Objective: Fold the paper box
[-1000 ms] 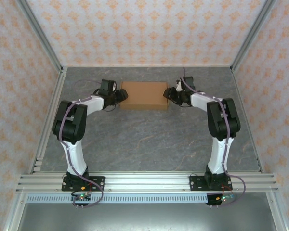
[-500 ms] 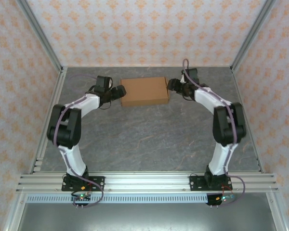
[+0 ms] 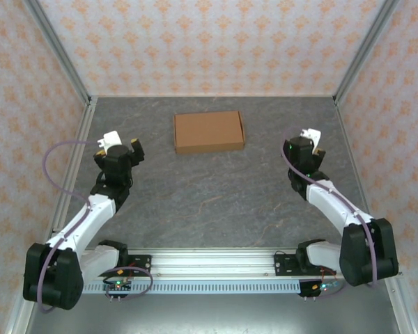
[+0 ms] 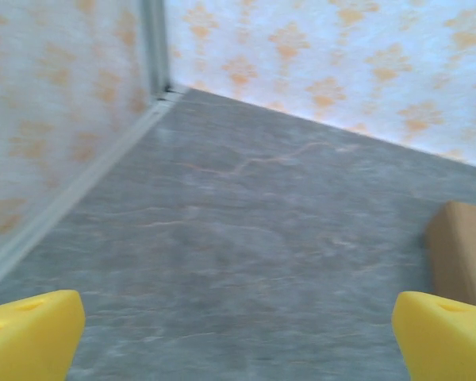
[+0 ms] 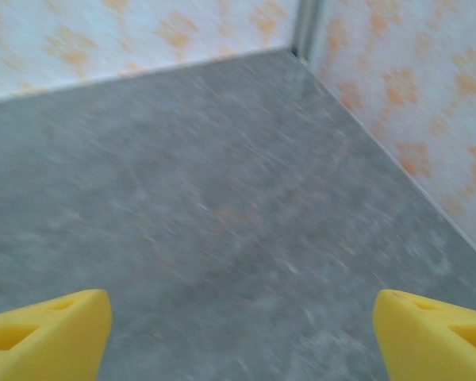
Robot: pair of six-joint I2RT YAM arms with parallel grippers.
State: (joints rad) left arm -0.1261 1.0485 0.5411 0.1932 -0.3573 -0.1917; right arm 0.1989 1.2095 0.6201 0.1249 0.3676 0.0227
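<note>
Top camera gives the whole layout: the paper box sits flat on the grey table, far side, roughly centred between the arms and turned a little off square. From up there it looks like a closed shallow box with a plain brown top (can't make out any flaps or slots from this angle).

The left gripper hangs over the table to the near left of the box, well apart from it. The right gripper is the same story on the near right.

The overhead shot is too small to read the fingers, but the wrist cams sort that out. On the left wrist, the left gripper has its yellow fingertips spread wide at the frame's bottom corners with just table between them, and an edge of the box pokes in at the right. On the right wrist, the right gripper is spread just as wide, yellow fingertips low in the corners, looking across blurry table toward the far-right corner post and the patterned wall.
</note>
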